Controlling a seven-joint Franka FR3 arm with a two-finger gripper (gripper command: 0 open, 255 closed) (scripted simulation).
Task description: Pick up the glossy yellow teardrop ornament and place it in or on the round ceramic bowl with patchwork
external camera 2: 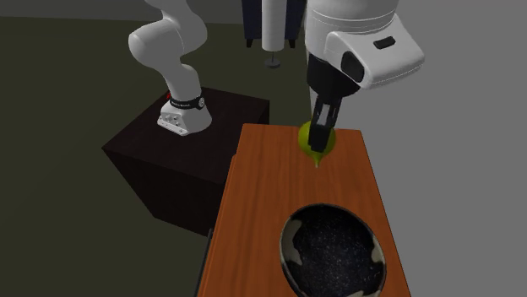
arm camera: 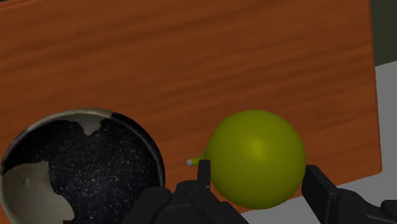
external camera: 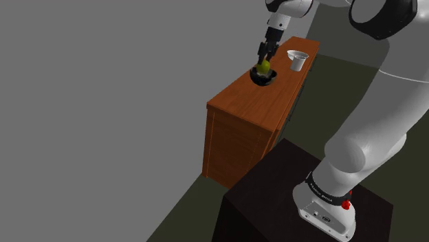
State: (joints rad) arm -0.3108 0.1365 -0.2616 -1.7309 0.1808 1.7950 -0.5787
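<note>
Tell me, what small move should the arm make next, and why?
Probably carry the ornament sideways until it hangs over the bowl, before lowering it. The jaws clasp the yellow-green ornament above the wooden cabinet top, and in the wrist view the dark speckled bowl lies beside it, not under it.

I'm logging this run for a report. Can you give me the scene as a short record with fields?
surface: brown wooden cabinet
held object: yellow-green teardrop ornament, clasped by the tool
tool state: shut, above the cabinet top
container: round bowl, dark speckled inside, pale patches, empty, beside the ornament
other: white vessel on the cabinet
status: ornament not yet in bowl
</note>
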